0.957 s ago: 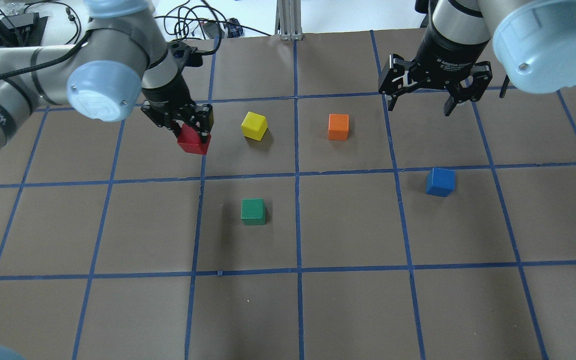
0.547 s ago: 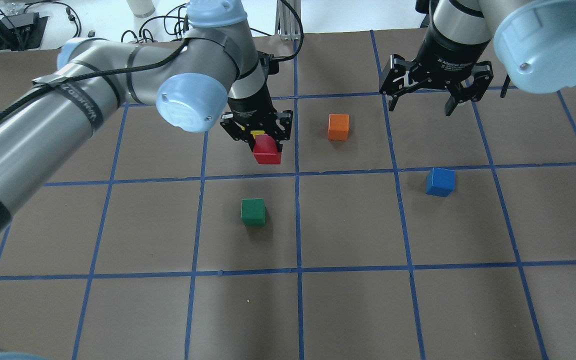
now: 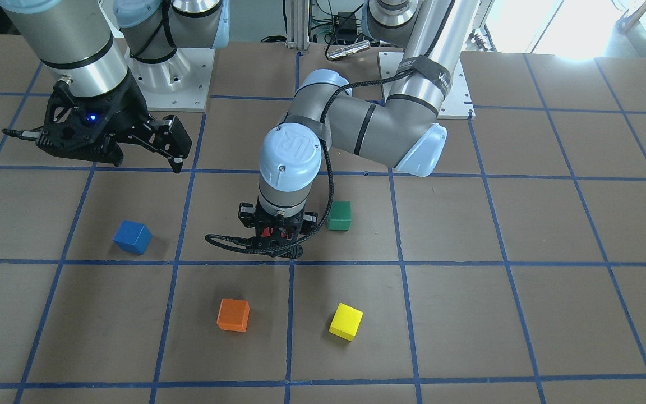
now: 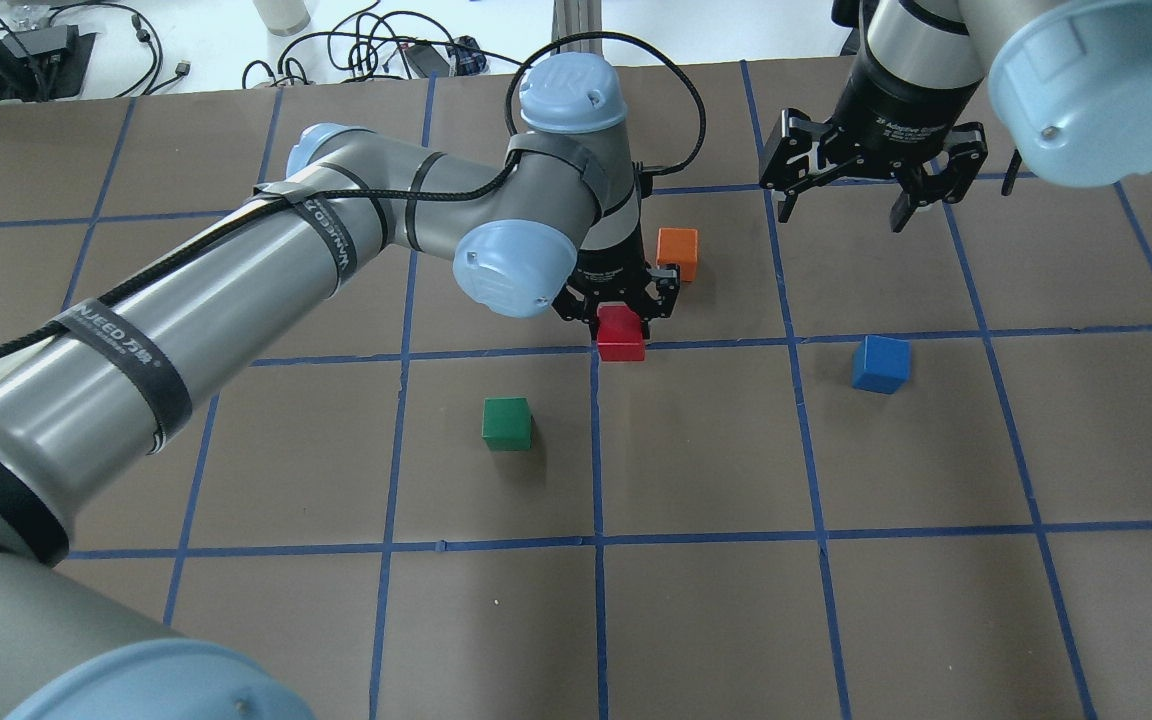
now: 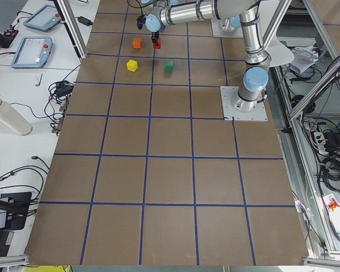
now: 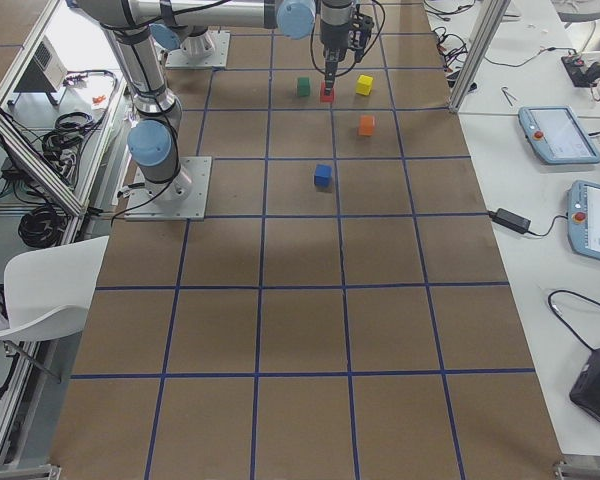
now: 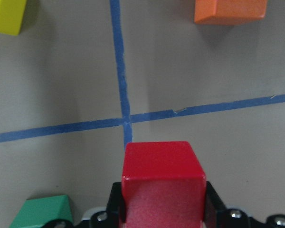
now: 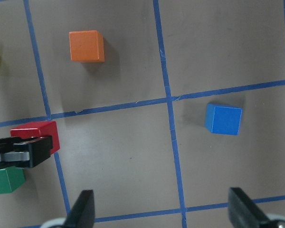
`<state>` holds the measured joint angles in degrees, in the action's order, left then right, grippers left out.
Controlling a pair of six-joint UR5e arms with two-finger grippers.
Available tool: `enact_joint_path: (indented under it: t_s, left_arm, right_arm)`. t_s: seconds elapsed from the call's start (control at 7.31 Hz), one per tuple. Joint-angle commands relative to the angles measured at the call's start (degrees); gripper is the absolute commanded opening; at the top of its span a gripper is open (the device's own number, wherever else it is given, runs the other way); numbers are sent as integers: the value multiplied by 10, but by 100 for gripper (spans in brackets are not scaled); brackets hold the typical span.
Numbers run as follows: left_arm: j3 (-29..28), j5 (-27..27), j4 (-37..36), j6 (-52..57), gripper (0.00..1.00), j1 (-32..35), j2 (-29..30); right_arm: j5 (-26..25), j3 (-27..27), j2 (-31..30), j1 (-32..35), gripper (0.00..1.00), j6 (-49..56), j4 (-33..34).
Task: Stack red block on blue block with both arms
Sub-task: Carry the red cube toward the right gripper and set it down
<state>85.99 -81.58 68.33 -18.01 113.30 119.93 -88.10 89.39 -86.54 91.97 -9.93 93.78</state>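
The blue block [image 4: 880,363] sits on the bench [image 4: 716,620] at right, well apart from the red block [image 4: 621,335], which the jaws of the left arm [image 4: 236,290] clench over a tape crossing mid-bench. Farther off, the jaws of the right arm [image 4: 911,60] hang spread wide, holding nothing

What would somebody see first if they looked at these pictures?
The left gripper pinches the red block near the middle of the table, by a crossing of blue tape lines. On the robot's right the blue block sits alone, and the right gripper hangs open above the table.
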Motion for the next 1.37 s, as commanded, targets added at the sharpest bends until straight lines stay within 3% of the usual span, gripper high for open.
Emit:
enact_joint_path:
  t_s: [0.0, 0.27, 0.41, 0.55, 0.68, 0.96, 1.23]
  left_arm:
    - [-4, -3, -9, -9, 24, 17, 32]
    - [-5, -3, -14, -9, 30, 20, 44]
    - [-5, -3, -14, -7, 41, 22, 47]
    - [-5, -5, -21, -7, 82, 25, 47]
    - [-5, -4, -20, -7, 100, 25, 41]
    - [1, -5, -2, 4, 100, 8, 13]
    - [2, -13, 28, 29, 100, -61, -39]
  right_arm:
    - [0, 0, 0, 0, 100, 0, 0]
    - [0, 0, 0, 0, 100, 0, 0]
    - [0, 0, 1, 0, 100, 0, 0]
    - [0, 0, 0, 0, 100, 0, 0]
    - [0, 0, 1, 0, 100, 0, 0]
    - [0, 1, 0, 1, 100, -1, 0]
    - [6, 9, 1, 2, 100, -11, 1]
